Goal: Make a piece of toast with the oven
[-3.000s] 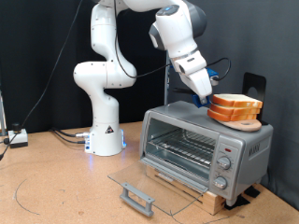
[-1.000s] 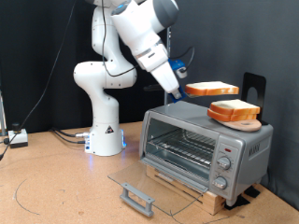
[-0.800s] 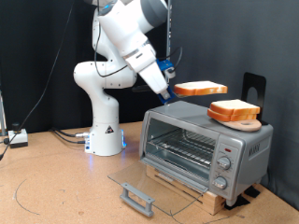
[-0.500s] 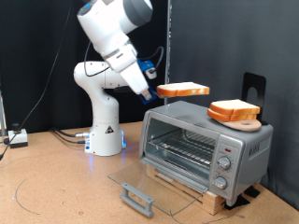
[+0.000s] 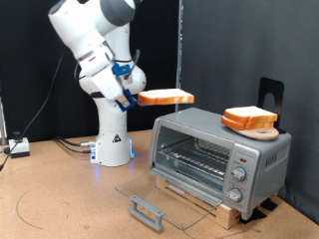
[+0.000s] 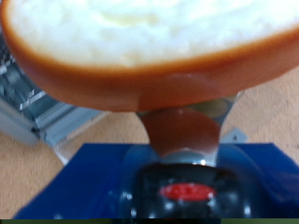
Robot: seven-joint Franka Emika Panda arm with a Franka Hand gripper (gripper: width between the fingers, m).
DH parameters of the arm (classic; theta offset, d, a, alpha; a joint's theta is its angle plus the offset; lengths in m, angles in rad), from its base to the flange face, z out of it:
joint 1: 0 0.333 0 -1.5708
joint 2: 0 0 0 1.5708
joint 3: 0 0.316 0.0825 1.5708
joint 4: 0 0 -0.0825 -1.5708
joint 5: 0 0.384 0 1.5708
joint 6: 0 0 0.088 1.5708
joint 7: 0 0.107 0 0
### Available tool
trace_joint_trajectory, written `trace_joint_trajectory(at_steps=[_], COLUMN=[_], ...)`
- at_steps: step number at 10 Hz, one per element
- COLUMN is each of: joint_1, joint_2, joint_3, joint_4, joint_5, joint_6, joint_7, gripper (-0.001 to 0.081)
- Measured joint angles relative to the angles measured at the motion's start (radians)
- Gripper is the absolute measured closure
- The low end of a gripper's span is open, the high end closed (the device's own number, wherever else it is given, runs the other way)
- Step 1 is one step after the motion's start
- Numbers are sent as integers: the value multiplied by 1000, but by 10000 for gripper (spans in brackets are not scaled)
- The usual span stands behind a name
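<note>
Spare bread slices [image 5: 249,116] sit stacked on a round wooden board [image 5: 261,130]; cables [image 5: 70,145] trail across the table [image 5: 60,199].

Camera arrangement: one exterior view, one wrist view.
The exterior view faces the oven [image 5: 219,154] frontally from mid-distance; the wrist view looks along the fingers, very near the piece of toast [image 6: 154,51], which both share.

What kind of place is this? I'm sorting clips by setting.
Probably a robot lab, not a kitchen: the oven sits on a wooden bench against black curtains, and the gripper holds a spatula carrying the piece of toast.
</note>
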Motion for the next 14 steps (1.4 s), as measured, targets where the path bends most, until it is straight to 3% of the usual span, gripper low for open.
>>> trace_joint_trajectory(at_steps=[2,4,6,9,14], joint_1=[-6,-6,-8,-13,1], joint_2=[23,25,50,143,307], joint_3=[-7,-11,-12,-11,21], joint_4=[18,-8,-58,-99,-117], joint_5=[-12,-12,-52,-116,-121], joint_6=[-16,2,92,213,398], joint_7=[-12,-116,-201,-246,-283], gripper=[412,412,412,412,412])
